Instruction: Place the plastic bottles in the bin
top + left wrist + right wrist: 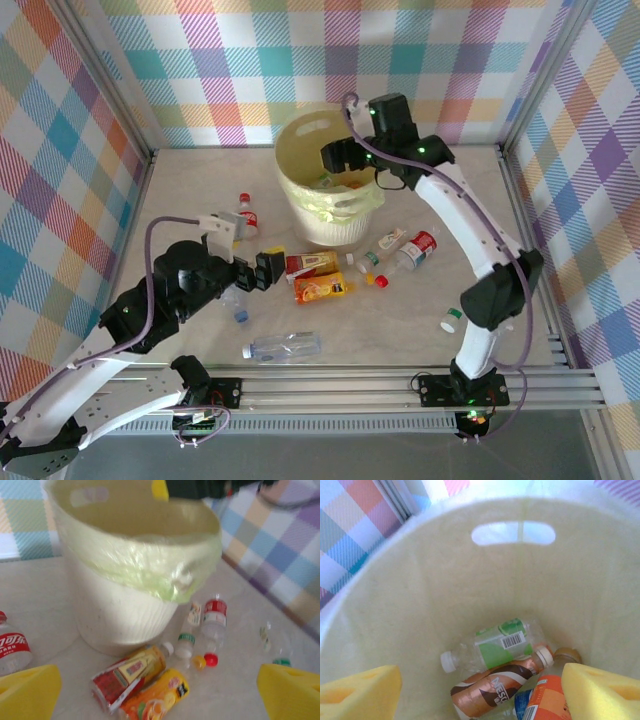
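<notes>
– Bin (335, 228) pos?
– Upper centre of top view, upright on table (480, 190), close to back wall. Pale yellow, greenish liner (150, 565) folded over rim. Right wrist cam looked straight down inside: at least 4 bottles at the bottom. They included green-label bottle (495, 645) mid-frame, brown-label bottle (492, 689) just below it, and orange-label bottle (545, 705) at lower right, partly cut off.
– Grippers?
– Right gripper (338, 160) hung over bin mouth, upper centre. Its yellow pads (360, 692) stood wide apart w/ nothing betw. them. Left gripper (265, 270) sat left of centre, well above table. Its pads (30, 692) were also spread wide & empty.
– Bottles outside bin?
– Several, all on table. Red-label carton-look bottle (312, 263) & orange bottle (322, 290) lay side by side, touching, mid-frame, just right of left gripper & just below bin. Blue-cap clear bottle (285, 347) was lower centre. Red-band clear bottle (418, 248) & slim clear bottle (388, 240) were right of bin base. Red-cap bottle (246, 212) was left of bin. Green-cap bottle (452, 320) was far right, near right arm's elbow.
– Small stuff?
– Yellow cap (199, 662) & red cap (211, 659) sat side by side, lower centre-right of left wrist view. Couldn't tell if loose or on crushed bottles.
</notes>
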Tool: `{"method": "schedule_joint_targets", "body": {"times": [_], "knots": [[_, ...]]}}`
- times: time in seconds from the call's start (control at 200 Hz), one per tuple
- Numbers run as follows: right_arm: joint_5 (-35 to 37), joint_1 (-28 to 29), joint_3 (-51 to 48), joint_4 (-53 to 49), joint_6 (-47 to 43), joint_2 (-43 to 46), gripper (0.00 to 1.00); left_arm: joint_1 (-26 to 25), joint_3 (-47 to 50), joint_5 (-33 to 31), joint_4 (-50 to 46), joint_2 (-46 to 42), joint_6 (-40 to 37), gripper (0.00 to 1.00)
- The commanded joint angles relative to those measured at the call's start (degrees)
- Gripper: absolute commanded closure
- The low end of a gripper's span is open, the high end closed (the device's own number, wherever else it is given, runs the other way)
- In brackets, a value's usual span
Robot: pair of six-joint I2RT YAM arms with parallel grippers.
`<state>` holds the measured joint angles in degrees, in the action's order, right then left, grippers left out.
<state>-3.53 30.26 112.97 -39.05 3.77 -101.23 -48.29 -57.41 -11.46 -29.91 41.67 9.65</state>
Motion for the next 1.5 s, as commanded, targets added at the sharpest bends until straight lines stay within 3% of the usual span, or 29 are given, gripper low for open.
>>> {"method": "schedule_joint_targets", "body": {"times": [0.0, 0.315, 0.545, 0.755, 0.84, 0.975, 1.1, 1.495], "knots": [[-0.8, 0.4, -3.3, 3.9, -1.0, 6.8, 0.16, -0.4, -3.6, 6.1, -7.0, 1.4, -6.5, 0.00], [-8.0, 0.4, -20.7, 4.8, 2.9, 24.4, 0.09, -0.4, -5.8, 10.1, -16.0, 7.8, -6.2, 0.00], [-16.9, 0.4, -32.5, -2.1, 5.3, 37.6, 0.00, -0.4, -6.8, 11.2, -21.9, 13.8, -5.8, 0.00], [-22.9, 0.4, -41.8, -4.3, 8.3, 49.8, 0.00, -0.7, -6.3, 16.1, -24.6, 18.9, -7.2, 0.00], [-23.3, 0.4, -44.2, -5.5, 8.8, 53.3, 0.00, -1.4, -5.5, 17.5, -25.4, 20.9, -7.4, 0.00], [-24.3, 0.4, -47.4, -7.5, 9.5, 57.5, 0.00, -3.6, -4.2, 14.6, -27.3, 23.6, -6.7, 0.00], [-20.4, 0.4, -50.2, -7.8, 12.3, 61.1, 0.00, -5.4, -4.1, 15.4, -27.0, 27.1, -5.3, 0.00], [-19.8, 0.4, -53.5, -8.3, 13.2, 62.8, 0.00, -12.2, -1.6, 12.4, -24.7, 38.8, -3.3, 0.00]]}}
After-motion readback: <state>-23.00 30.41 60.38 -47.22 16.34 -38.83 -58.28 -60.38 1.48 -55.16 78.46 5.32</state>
